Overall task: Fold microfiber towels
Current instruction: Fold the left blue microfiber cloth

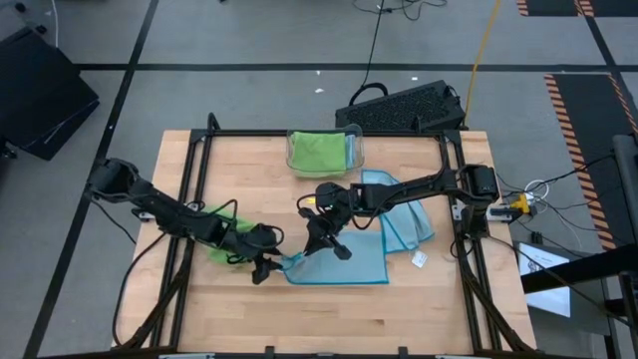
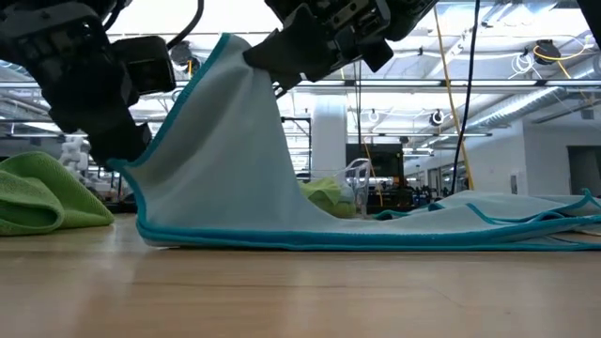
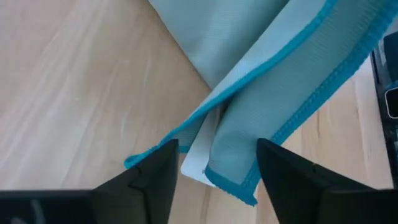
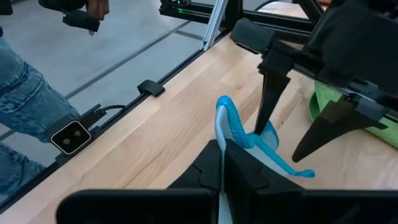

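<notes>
Left gripper (image 3: 214, 163): fingers apart around a corner of the light blue towel (image 1: 349, 261).
Right gripper (image 4: 222, 163): clamped on the same towel's lifted edge.

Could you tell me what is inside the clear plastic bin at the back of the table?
A lime green towel and a blue one fill the clear bin. Whether more cloths lie beneath them cannot be seen, since they cover the bottom.

Light wooden tabletop (image 1: 239, 309) fills frame centre. Clear plastic bin (image 1: 356, 150) at top centre edge. Black case (image 1: 404, 107) on grey floor above. Person's blue-jeaned leg (image 4: 25, 99), right wrist view, left edge.
</notes>
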Motion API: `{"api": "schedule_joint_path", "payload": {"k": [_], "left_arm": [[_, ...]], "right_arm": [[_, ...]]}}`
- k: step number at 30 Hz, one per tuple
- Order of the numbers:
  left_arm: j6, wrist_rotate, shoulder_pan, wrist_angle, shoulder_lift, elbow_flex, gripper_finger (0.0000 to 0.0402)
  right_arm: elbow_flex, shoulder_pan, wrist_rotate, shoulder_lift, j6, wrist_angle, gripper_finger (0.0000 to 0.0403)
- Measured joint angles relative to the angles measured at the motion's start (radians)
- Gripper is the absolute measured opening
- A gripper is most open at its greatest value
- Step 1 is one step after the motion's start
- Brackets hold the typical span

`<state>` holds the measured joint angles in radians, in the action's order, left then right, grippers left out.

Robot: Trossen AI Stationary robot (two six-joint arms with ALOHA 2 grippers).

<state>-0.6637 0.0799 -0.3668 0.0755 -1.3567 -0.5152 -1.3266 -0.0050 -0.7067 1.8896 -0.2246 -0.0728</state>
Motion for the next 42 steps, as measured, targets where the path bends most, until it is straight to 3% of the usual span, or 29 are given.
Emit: {"api": "schedule_joint_path", "payload": {"k": [8, 16, 24, 30, 38, 42], "left_arm": [[-0.133, -0.001, 0.002, -0.108, 0.095, 0.0, 0.0211], [-0.081, 0.078, -0.072, -0.156, 0.187, 0.0, 0.0276], [0.054, 0.161, -0.078, -0.095, 0.087, 0.0, 0.0334], [0.135, 0.044, -0.001, 0.083, -0.065, -0.001, 0.0335], [0.135, 0.069, 0.087, 0.127, -0.11, 0.0, 0.0335], [0.193, -0.074, 0.143, 0.164, -0.111, 0.0, 0.032]], "right_arm": [[0.0, -0.001, -0.001, 0.0, 0.0, 0.008, 0.0003], [0.0, -0.001, -0.004, 0.0, 0.001, 0.012, 0.0004], [0.0, -0.001, -0.004, 0.0, 0.0, 0.013, 0.0004], [0.0, -0.001, -0.005, 0.0, 0.0, 0.014, 0.0004], [-0.001, -0.001, -0.005, 0.0, 0.001, 0.018, 0.0004], [-0.002, -0.001, -0.005, 0.0, 0.002, 0.018, 0.0004]]}}
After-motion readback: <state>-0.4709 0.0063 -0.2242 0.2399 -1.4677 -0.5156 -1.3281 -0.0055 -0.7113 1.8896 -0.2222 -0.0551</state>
